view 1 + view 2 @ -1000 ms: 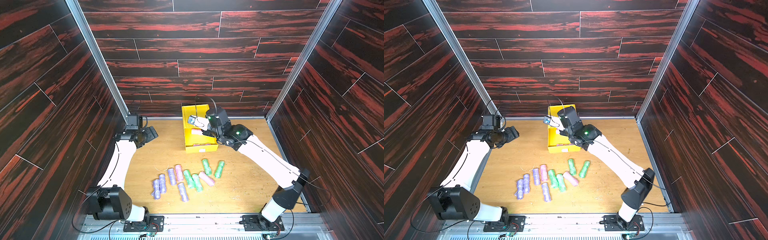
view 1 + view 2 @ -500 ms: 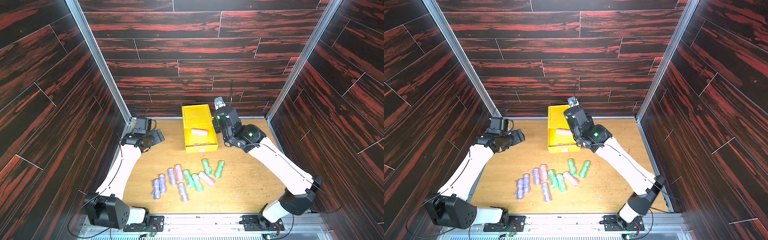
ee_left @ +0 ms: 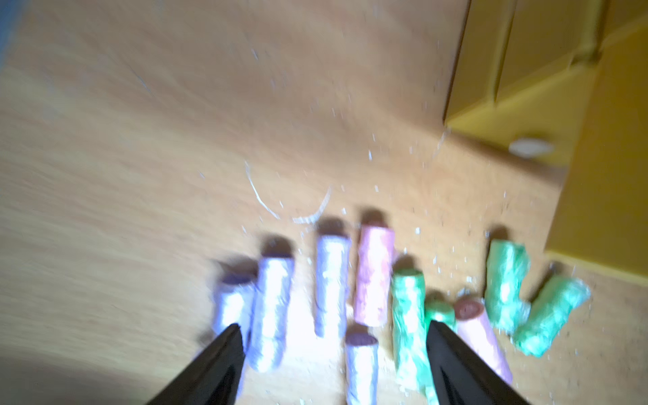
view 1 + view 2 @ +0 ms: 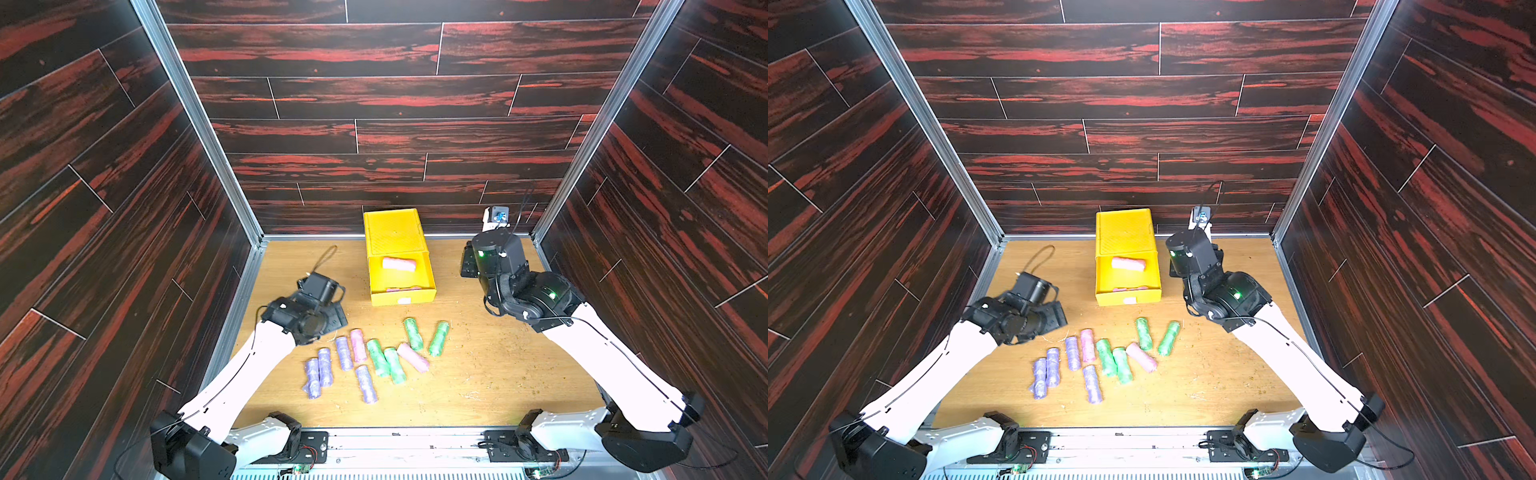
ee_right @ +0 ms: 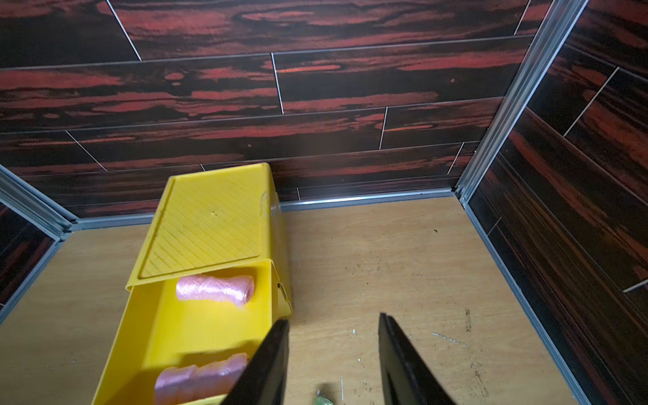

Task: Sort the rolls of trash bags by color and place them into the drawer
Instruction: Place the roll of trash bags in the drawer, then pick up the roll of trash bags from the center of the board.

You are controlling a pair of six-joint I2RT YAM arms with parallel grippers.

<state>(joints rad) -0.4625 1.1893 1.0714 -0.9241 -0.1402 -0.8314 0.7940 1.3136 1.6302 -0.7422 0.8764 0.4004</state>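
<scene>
Left gripper open and empty, jaws spread wide, low over the loose rolls on the wooden tabletop. Right gripper likewise parted, nothing between the jaws, raised just beside the yellow drawer cabinet on its right-arm side.

Top drawer pulled out toward the arms. Inside, one pink roll crosswise at the back, another pink roll against the front wall.

Near the drawer front, ten rolls close together on the tabletop: four purple rolls on the left-arm side, four green rolls toward the right. Among them one pink stray between purple and green, other pink stray slantwise against green. White crumbs and a curl of thread around the cluster. Black cable loop behind the left wrist.
</scene>
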